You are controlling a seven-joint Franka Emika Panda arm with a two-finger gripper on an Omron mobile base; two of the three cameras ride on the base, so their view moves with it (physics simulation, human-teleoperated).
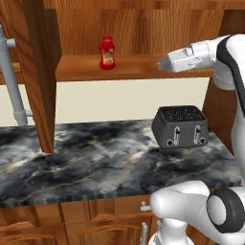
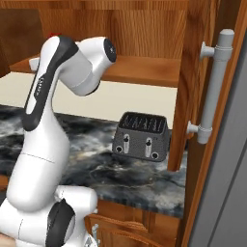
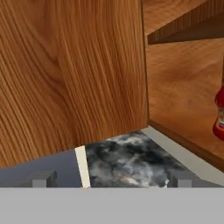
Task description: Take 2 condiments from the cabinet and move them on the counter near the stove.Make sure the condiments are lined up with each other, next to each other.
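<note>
A red ketchup bottle [image 1: 107, 52] with a yellow-red label stands upright on the wooden shelf [image 1: 134, 67] of the open cabinet. It also sits at the right edge of the hand view as the ketchup bottle [image 3: 219, 116], and its red cap [image 2: 54, 34] peeks over the arm. My gripper [image 1: 162, 62] hovers at shelf height to the right of the bottle, pointing left, a good gap away. In the hand view the gripper [image 3: 113, 179] is open, its fingertips [image 3: 43, 178] wide apart with nothing between them. Below lies the marble counter [image 1: 86, 162]. The stove is out of view.
A dark toaster [image 1: 180, 125] stands on the counter under my hand. The left cabinet door [image 1: 43, 72] hangs open with its grey bar handle [image 1: 12, 76]. The right cabinet door [image 2: 193, 72] with its handle [image 2: 214, 87] is open too. A wooden panel [image 3: 70, 74] is close ahead.
</note>
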